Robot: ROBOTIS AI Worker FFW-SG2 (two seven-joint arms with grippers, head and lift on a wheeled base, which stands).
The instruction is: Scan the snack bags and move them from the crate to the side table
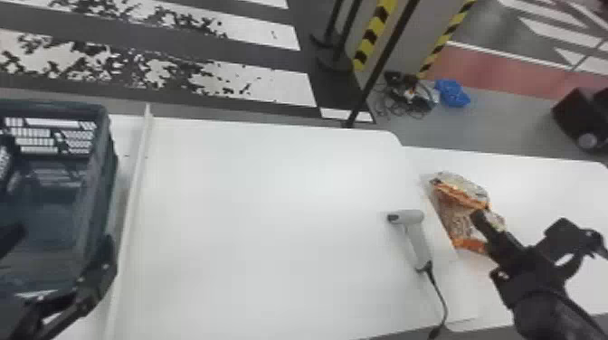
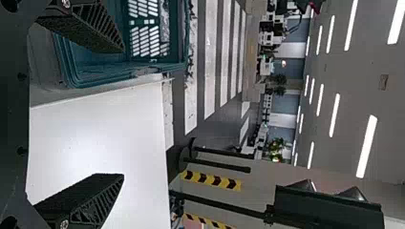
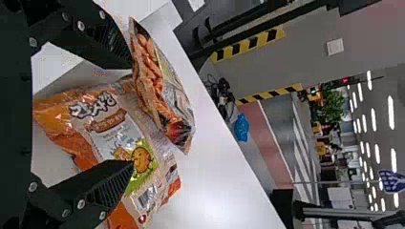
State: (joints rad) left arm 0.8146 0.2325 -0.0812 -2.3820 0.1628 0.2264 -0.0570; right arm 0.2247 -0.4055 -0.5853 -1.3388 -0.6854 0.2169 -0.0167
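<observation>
Eyeing the side table (image 1: 538, 185), crate (image 1: 97, 190) well off left. On the table: orange snack bag (image 3: 107, 131), tilted snack bag (image 3: 160, 90) against it. Risk: my right pincer (image 3: 132, 114) is right beside both, so backing out crooked could drag or topple 1. It's spread wide, pinching nothing; light contact, can't tell. Left pincer (image 2: 123, 113): wide too, empty, near the crate.

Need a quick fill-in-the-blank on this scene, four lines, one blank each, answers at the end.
The dark teal, slatted plastic crate stands on the robot's ____ side.
The grey pistol-shaped scanner has a cable coloured ____.
There are ____ shiny orange snack bags on the white side table.
The black two-fingered right pincer has its fingers ____, not closed together.

Missing words: left; black; two; apart
</observation>
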